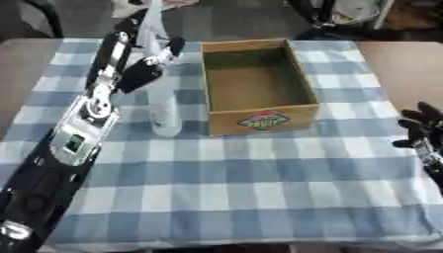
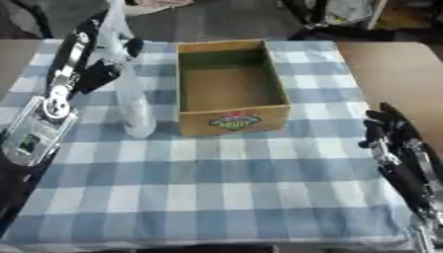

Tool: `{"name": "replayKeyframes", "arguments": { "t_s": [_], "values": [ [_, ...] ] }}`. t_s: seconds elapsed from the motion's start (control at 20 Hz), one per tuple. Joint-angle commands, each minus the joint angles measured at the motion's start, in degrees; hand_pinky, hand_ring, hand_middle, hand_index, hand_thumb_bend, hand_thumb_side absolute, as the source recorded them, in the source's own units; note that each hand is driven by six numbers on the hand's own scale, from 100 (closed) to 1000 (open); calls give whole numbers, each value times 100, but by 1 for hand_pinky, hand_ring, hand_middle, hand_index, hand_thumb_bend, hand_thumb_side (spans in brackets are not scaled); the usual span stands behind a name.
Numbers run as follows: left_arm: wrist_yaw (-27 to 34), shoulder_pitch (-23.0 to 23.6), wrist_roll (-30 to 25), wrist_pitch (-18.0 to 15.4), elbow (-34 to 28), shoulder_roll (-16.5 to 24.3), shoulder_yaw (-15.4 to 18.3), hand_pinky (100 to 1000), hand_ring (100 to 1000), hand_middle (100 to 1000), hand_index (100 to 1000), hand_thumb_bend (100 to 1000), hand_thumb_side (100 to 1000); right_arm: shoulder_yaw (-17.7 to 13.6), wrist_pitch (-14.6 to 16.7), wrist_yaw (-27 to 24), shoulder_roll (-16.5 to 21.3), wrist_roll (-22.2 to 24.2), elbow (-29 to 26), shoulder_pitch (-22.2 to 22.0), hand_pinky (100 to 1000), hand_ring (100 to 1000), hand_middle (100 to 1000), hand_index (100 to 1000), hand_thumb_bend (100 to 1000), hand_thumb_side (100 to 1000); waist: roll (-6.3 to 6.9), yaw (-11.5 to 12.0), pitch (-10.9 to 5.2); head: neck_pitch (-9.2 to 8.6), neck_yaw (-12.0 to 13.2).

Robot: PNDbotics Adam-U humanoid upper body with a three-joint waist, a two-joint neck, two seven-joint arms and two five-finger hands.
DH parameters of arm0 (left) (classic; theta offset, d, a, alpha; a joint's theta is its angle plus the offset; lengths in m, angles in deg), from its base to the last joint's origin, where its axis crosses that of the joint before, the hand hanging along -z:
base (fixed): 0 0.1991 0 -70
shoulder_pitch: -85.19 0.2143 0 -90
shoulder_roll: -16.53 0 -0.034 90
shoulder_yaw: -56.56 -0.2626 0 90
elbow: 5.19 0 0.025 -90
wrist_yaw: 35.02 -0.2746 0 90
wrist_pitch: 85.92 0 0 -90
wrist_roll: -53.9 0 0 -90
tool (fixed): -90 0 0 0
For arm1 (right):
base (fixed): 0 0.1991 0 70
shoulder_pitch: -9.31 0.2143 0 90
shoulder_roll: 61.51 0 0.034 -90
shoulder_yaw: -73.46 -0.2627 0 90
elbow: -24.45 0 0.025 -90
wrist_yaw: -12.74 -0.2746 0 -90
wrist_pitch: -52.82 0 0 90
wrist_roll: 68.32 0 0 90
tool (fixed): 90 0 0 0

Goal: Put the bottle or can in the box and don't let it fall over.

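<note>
Left eye view shows a blue-and-white checked cloth carrying an open wooden box, nothing inside. Left hand has its fingers curled round a tall clear plastic bottle, upright just beside the box. Right hand rests with fingers relaxed.

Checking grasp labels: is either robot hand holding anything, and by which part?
The left robot hand is curled around the upper body of the clear bottle, which stands on the cloth. The right robot hand holds nothing.
</note>
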Motion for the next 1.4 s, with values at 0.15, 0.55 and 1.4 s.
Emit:
{"name": "replayKeyframes", "arguments": {
  "t_s": [0.15, 0.55, 1.4],
  "values": [
    [-74, -226, -31, 30, 49, 121, -30, 794, 759, 807, 947, 521, 710, 11, 10, -46, 58, 20, -53, 35, 684, 886, 862, 1000, 154, 649, -3, -14, -78, 34, 30],
    [-130, -427, -40, 53, 197, 99, -73, 792, 758, 806, 947, 521, 711, 25, 12, -53, 57, 44, -51, 48, 684, 886, 862, 1000, 155, 649, 2, -31, -78, 34, 53],
    [21, -702, -284, 22, 687, 97, -169, 790, 749, 787, 944, 521, 732, 45, 17, -71, 56, 80, -36, 66, 684, 886, 861, 1000, 158, 648, 8, -84, -93, 34, 74]
  ]
}}
